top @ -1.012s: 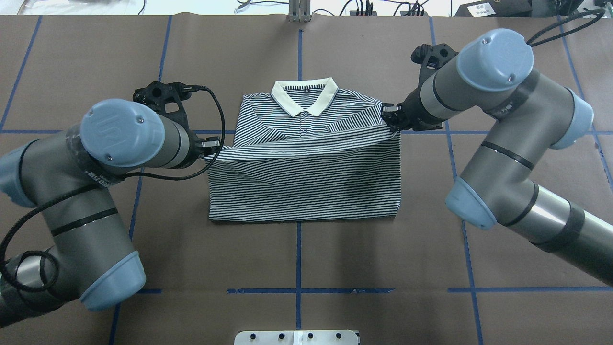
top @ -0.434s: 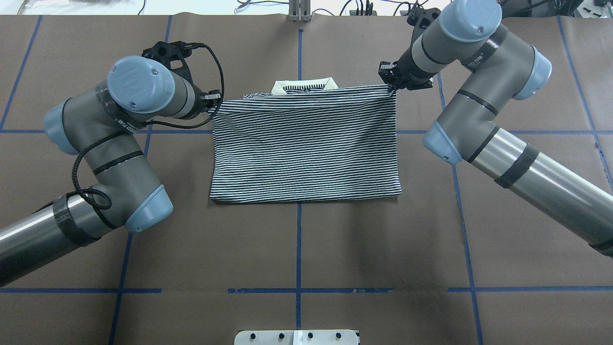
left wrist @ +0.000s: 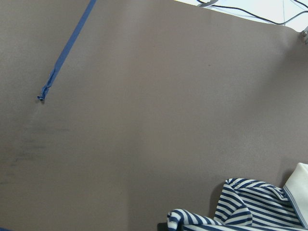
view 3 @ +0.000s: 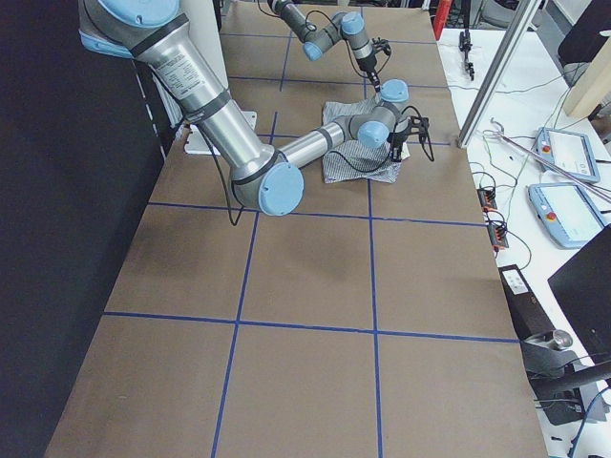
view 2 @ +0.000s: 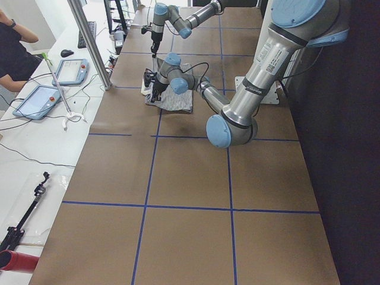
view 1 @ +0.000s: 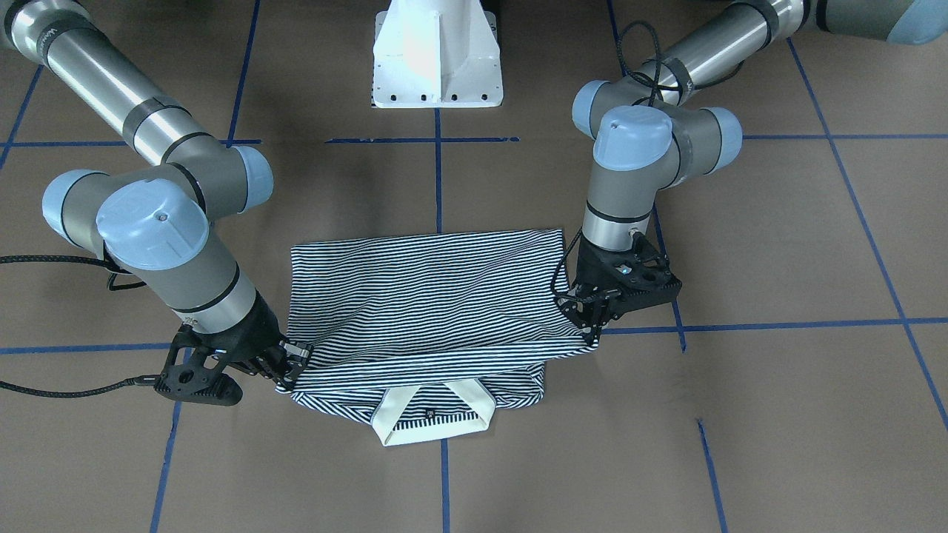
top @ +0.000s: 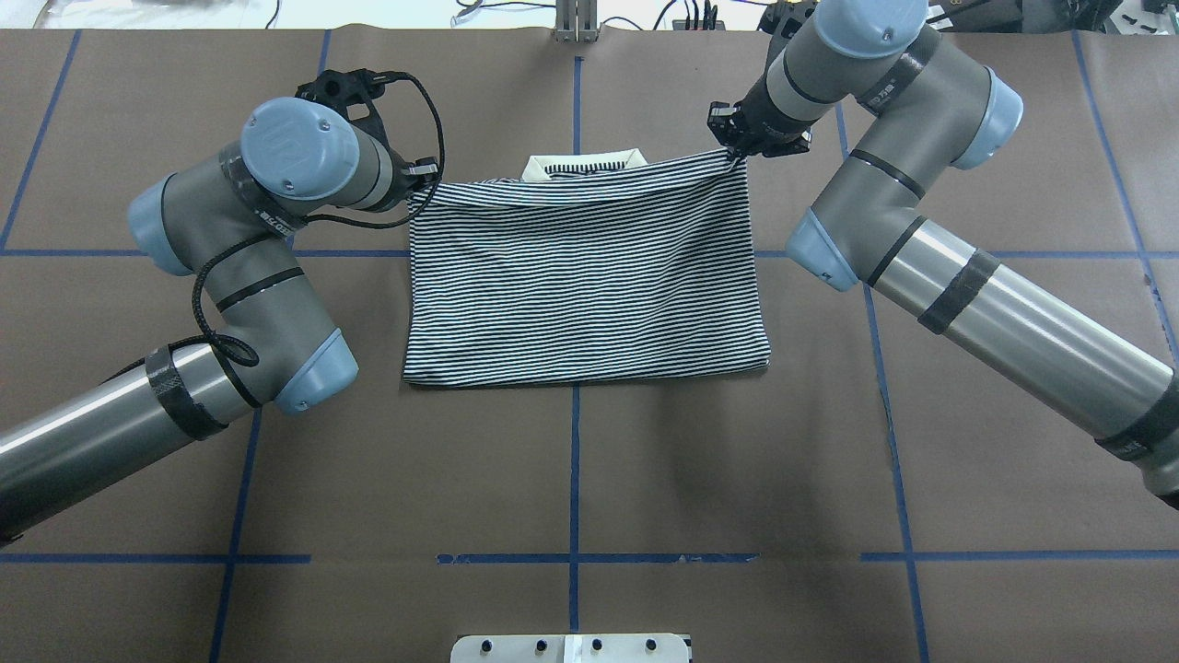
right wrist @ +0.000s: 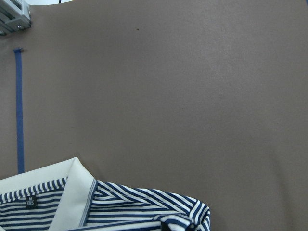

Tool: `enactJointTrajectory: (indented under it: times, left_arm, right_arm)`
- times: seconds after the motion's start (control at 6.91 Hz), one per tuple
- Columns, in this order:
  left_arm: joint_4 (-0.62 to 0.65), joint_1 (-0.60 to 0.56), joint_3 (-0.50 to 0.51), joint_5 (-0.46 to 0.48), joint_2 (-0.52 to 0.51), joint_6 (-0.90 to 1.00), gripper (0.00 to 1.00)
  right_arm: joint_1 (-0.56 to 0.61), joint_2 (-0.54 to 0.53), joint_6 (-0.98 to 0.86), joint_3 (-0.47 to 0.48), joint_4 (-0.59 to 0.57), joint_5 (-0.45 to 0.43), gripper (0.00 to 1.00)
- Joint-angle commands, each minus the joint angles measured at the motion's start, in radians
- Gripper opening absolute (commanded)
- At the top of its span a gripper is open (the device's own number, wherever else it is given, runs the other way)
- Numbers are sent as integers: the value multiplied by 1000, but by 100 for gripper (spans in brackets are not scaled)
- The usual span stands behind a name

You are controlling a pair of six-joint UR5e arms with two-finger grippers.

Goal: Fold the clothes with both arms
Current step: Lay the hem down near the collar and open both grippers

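The striped polo shirt (top: 585,276) lies on the brown table, its lower half folded up over the chest. Only a strip of the cream collar (top: 582,164) shows past the raised hem. At the hem's left corner my left gripper (top: 419,181) is shut on the cloth, and my right gripper (top: 733,147) is shut on the right corner. In the front-facing view the left gripper (view 1: 592,327) and right gripper (view 1: 294,366) hold the hem just short of the collar (view 1: 433,418). The wrist views show striped cloth (left wrist: 250,209) and the collar's label side (right wrist: 72,192), not the fingers.
Blue tape lines (top: 575,479) grid the table. The white pedestal base (view 1: 437,59) stands at the robot's side. A metal post (top: 576,18) is at the far edge. A side bench with tablets (view 2: 41,98) and a person (view 2: 12,50) lie beyond it.
Both grippers carried the hem away from the robot, from mid-chest up to the collar. The placket and most of the collar are now covered.
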Motion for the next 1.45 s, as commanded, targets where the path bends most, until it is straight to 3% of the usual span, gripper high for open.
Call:
enactJointTrajectory:
  times: [0.0, 0.14, 0.29, 0.58, 0.87, 1.3]
  left_arm:
    - [-4, 0, 28, 0, -21, -4, 32]
    - [0, 0, 28, 0, -25, -4, 99]
    - [8, 0, 26, -1, -34, -5, 100]
    - [13, -3, 14, -6, -40, -4, 100]
    - [17, -5, -26, -43, -37, -5, 100]
    - [160, 3, -156, -50, -36, -7, 100]
  right_arm:
    - [-2, 6, -2, -7, 14, 0, 0]
    - [-2, 1, 0, -8, 28, 0, 0]
    - [-2, -1, -3, -13, 28, -1, 99]
    - [1, -16, -26, -11, 30, 3, 100]
    - [4, -69, -53, 28, 27, 76, 100]
    - [-94, -296, 85, 285, 10, 83, 100]
